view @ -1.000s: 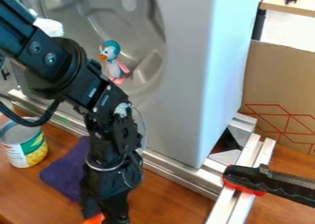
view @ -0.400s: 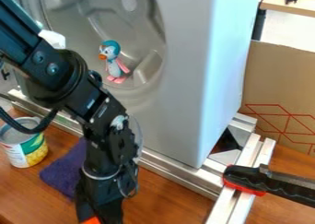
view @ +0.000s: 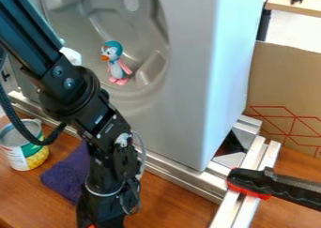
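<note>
The black robot arm [view: 78,91] has moved a little lower, its black gripper [view: 100,218] at the view's bottom; I cannot tell if the jaws are open or closed. Beside it, the purple fabric cloth [view: 64,176] lies on the brown wooden table [view: 172,196], near the round metal can [view: 26,153].

Lab with robot arm [view: 74,92], metal rails [view: 166,170]

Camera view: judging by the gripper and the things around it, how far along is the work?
Done: nothing certain; the toy penguin stands in the hollow of the grey unit, and the can and purple cloth rest on the table. In hand: the gripper is low at the bottom edge, by an orange sliver; a hold can't be confirmed. Left: probably whatever concerns that orange piece.
</note>
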{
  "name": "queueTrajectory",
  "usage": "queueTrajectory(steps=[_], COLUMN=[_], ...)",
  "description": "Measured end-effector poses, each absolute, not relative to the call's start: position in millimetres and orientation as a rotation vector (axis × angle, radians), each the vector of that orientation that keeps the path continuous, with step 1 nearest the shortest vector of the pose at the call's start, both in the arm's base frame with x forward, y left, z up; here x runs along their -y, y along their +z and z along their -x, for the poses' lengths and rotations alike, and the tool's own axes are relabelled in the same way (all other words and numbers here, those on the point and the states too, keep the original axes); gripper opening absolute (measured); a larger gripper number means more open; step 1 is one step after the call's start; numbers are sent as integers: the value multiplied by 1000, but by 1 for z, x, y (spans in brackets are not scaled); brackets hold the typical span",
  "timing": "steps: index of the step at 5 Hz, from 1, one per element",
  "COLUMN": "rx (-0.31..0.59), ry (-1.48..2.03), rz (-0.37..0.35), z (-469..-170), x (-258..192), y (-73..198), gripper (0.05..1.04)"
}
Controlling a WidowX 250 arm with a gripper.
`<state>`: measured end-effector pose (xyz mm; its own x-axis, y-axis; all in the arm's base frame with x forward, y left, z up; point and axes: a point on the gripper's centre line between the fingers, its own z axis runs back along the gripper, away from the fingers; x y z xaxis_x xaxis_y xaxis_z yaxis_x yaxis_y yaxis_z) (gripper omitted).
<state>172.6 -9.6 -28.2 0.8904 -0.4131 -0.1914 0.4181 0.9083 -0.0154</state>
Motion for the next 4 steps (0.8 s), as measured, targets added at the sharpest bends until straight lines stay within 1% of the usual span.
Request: queueTrajectory(steps=[1,2,3,4], rx=[-195,-209,-143,-95], ry=[-422,-391,-383,-339], rz=[-34,-52,-57,-74], z=[-173,-170,-177,-192], x=[9,6,7,17], y=[-28,-25,-9,2], gripper=[688,617,618,618])
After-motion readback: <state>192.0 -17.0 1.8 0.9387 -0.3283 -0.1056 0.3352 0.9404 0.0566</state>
